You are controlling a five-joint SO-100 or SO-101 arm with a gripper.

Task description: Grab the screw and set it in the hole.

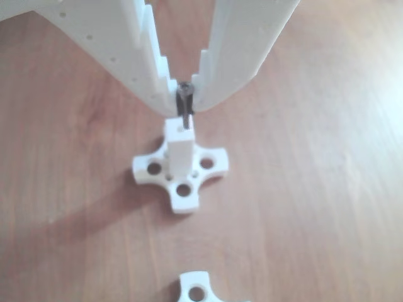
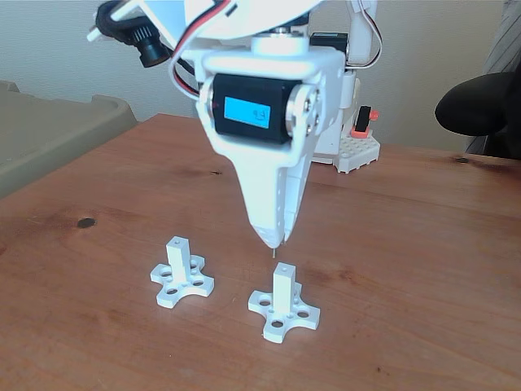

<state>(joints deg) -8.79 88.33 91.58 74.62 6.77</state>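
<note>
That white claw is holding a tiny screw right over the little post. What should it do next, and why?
Probably ease straight down a little. The end effector pinches the screw near its head, upright, and in the other view its tip seems to sit at the hole in the post's top. In the fixed view the tip appears just above the post, so lowering before releasing seems wise.

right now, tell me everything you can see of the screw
The screw is thin, dark grey and looks metallic, with a small round shiny head at its top. It hangs upright, pinched near the head between the white fingertips of the gripper. Its lower end points down at the hole in the tip of the square white post; in the fixed view the tip appears just above the post, apparently not yet inserted.
</note>
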